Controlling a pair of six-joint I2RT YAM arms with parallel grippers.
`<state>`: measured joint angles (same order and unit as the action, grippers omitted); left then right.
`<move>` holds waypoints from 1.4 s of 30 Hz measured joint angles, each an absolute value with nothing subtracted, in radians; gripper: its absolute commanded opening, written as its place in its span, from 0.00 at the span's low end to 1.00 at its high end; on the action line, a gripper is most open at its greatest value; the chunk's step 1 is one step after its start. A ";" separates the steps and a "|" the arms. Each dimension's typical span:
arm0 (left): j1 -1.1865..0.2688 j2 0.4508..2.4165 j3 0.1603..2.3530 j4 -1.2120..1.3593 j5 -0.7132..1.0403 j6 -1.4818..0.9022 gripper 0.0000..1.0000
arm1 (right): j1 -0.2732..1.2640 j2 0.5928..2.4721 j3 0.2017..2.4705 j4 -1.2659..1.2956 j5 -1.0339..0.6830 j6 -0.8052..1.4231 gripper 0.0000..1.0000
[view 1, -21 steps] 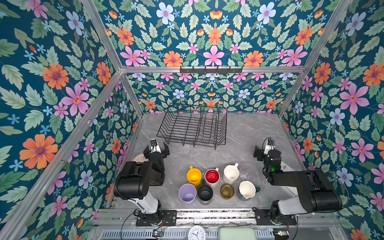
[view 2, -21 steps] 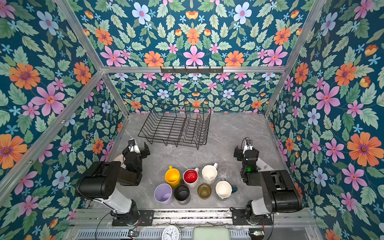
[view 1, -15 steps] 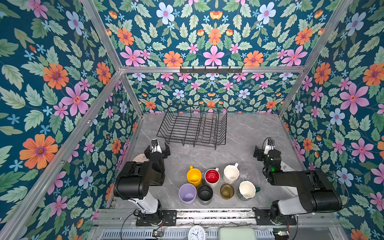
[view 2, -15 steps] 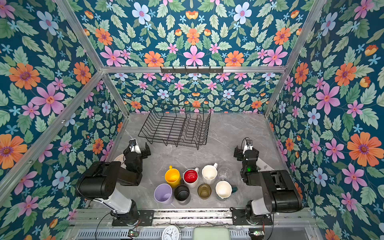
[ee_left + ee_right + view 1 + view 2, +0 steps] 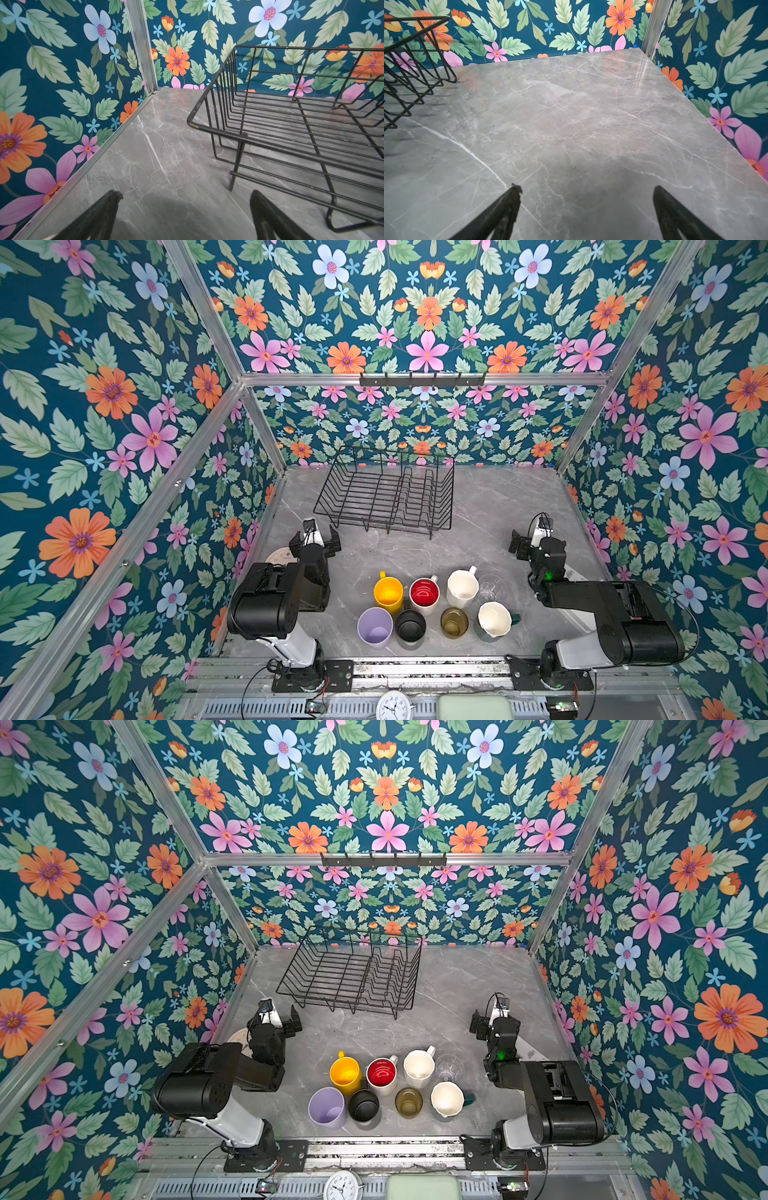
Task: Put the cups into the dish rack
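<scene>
Left wrist view shows your left claw wide open, gripping nothing; right claw likewise; cups stand outside rack.

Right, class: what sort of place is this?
Likely a robot test booth staged as a kitchen: floral walls on metal framing, two mounted arms, a dish rack and cups on marble-look counter.

R gripper: jaws wide apart | table: grey marble, under & ahead of gripper | dish rack: black wire, corner only, ahead of gripper, well apart | floral wall + alu post: beyond table, far from gripper
</scene>
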<state>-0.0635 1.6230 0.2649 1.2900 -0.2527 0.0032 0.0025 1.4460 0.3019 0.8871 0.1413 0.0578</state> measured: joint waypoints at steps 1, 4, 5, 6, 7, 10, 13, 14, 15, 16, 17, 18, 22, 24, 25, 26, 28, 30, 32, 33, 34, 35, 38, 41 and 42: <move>-0.063 1.623 0.265 1.287 -0.253 0.003 1.00 | 0.003 1.446 0.302 0.886 0.138 0.058 0.99; -0.063 1.623 0.265 1.286 -0.252 0.003 1.00 | 0.003 1.446 0.302 0.886 0.138 0.058 0.99; -0.063 1.623 0.265 1.286 -0.252 0.003 1.00 | 0.003 1.446 0.302 0.886 0.138 0.058 0.99; -0.063 1.623 0.265 1.286 -0.252 0.003 1.00 | 0.003 1.446 0.302 0.886 0.138 0.058 0.99; -0.063 1.623 0.265 1.286 -0.252 0.003 1.00 | 0.003 1.446 0.302 0.886 0.138 0.058 0.99; -0.063 1.623 0.265 1.286 -0.252 0.003 1.00 | 0.003 1.446 0.302 0.886 0.138 0.058 0.99; -0.063 1.620 0.262 1.287 -0.253 0.003 1.00 | 0.003 1.446 0.300 0.886 0.138 0.058 0.99; -0.064 1.613 0.258 1.283 -0.254 0.003 1.00 | 0.003 1.446 0.300 0.886 0.138 0.058 0.99; -0.065 1.600 0.257 1.277 -0.258 0.003 1.00 | 0.003 1.446 0.300 0.886 0.138 0.058 0.99; -0.066 1.578 0.258 1.264 -0.264 0.003 1.00 | 0.003 1.444 0.300 0.884 0.138 0.058 0.99; -0.067 1.551 0.263 1.245 -0.270 0.003 1.00 | 0.003 1.440 0.302 0.878 0.138 0.058 0.99; -0.068 1.525 0.275 1.217 -0.279 0.001 1.00 | 0.003 1.437 0.305 0.877 0.138 0.058 0.99; -0.068 1.409 0.371 1.011 -0.325 -0.054 1.00 | 0.004 1.344 0.379 0.716 0.142 0.068 0.99; -0.068 1.335 0.401 0.901 -0.339 -0.103 1.00 | 0.005 1.275 0.478 0.564 0.166 0.110 0.99; -0.068 1.295 0.411 0.840 -0.342 -0.134 1.00 | 0.005 1.244 0.544 0.465 0.187 0.158 0.99; -0.068 1.250 0.416 0.797 -0.344 -0.162 1.00 | 0.006 1.216 0.607 0.373 0.214 0.219 0.99; -0.068 1.172 0.413 0.715 -0.342 -0.206 1.00 | 0.002 1.182 0.678 0.239 0.242 0.308 0.99; -0.068 1.103 0.409 0.653 -0.330 -0.234 1.00 | 0.000 1.165 0.708 0.114 0.239 0.355 0.98; -0.068 1.048 0.416 0.604 -0.306 -0.245 1.00 | 0.001 1.154 0.727 -0.006 0.194 0.382 0.96; -0.068 1.032 0.428 0.583 -0.296 -0.255 1.00 | 0.001 1.150 0.736 -0.044 0.168 0.390 0.95; -0.068 1.021 0.450 0.555 -0.282 -0.258 1.00 | 0.001 1.143 0.748 -0.081 0.137 0.391 0.93; -0.068 1.016 0.477 0.530 -0.267 -0.258 1.00 | 0.001 1.135 0.760 -0.111 0.101 0.396 0.91; -0.067 1.028 0.566 0.479 -0.228 -0.251 1.00 | 0.002 1.121 0.800 -0.159 -0.013 0.418 0.88; -0.065 1.065 0.662 0.430 -0.200 -0.226 1.00 | 0.005 1.135 0.859 -0.191 -0.126 0.442 0.85; -0.065 1.077 0.688 0.424 -0.200 -0.217 1.00 | 0.008 1.146 0.881 -0.197 -0.152 0.444 0.85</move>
<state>-0.0654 1.0767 0.6880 0.4240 -0.2005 -0.2169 0.0082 1.1461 0.8814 -0.1967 -0.1516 0.4442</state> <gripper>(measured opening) 0.998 0.861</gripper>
